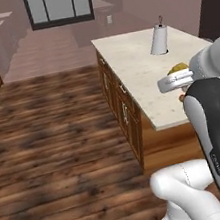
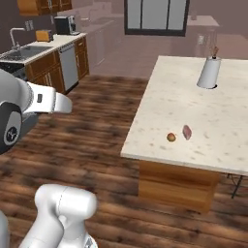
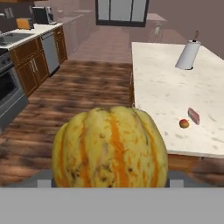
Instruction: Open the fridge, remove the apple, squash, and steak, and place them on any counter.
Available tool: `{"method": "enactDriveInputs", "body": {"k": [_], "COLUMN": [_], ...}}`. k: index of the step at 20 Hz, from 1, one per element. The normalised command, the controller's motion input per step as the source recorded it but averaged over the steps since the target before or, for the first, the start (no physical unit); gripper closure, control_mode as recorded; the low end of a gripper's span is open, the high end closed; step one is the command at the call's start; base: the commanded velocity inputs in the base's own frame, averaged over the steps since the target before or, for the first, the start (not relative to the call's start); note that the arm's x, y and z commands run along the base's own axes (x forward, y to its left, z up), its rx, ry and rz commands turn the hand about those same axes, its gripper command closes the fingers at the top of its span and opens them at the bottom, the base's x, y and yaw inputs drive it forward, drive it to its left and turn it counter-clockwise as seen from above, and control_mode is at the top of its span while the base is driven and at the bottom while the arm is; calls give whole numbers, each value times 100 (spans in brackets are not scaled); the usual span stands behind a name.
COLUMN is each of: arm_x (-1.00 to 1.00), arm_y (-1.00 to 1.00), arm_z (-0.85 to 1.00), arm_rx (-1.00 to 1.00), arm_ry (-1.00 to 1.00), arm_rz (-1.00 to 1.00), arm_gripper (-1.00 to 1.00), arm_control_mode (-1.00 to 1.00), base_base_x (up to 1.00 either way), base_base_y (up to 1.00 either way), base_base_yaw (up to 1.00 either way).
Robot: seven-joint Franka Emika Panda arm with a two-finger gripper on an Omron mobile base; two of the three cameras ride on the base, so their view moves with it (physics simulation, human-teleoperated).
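Observation:
A lumpy yellow-orange squash [image 3: 110,148] looms close in the hand view, and my gripper [image 3: 109,179] is shut on it, its fingers mostly hidden behind it. In the left base view the squash [image 1: 178,67] peeks out above the white hand, over the near part of the counter [image 1: 135,67]. The apple [image 2: 171,137] and the steak [image 2: 187,131] lie side by side on the pale speckled counter [image 2: 193,97] near its front edge, apple [image 3: 184,124] left of steak [image 3: 193,116]. The fridge is out of view.
A white cone-shaped holder [image 2: 209,72] stands at the counter's far end. Across the wooden floor [image 2: 97,126], on the left wall, run wooden cabinets with a sink [image 2: 24,51], a toaster [image 2: 43,35] and a dishwasher [image 2: 69,65].

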Motion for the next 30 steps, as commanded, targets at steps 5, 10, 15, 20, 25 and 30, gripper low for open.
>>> {"method": "enactDriveInputs", "body": {"k": [5,10,15,20,25,30], "arm_x": [0,0,0,0,0,33], "arm_y": [0,0,0,0,0,0], "arm_z": [0,0,0,0,0,-33], "arm_rx": [0,0,0,0,0,0], "arm_ry": [0,0,0,0,0,24], "arm_rz": [0,0,0,0,0,0], "arm_gripper": [100,100,100,100,100,100], "arm_control_mode": [100,100,100,100,100,-100], "base_base_x": [69,84,44,32,50,26], "base_base_y": [-78,-94,-73,-30,-1,0], "base_base_yaw": [-1,-1,-1,-1,0,0]}}
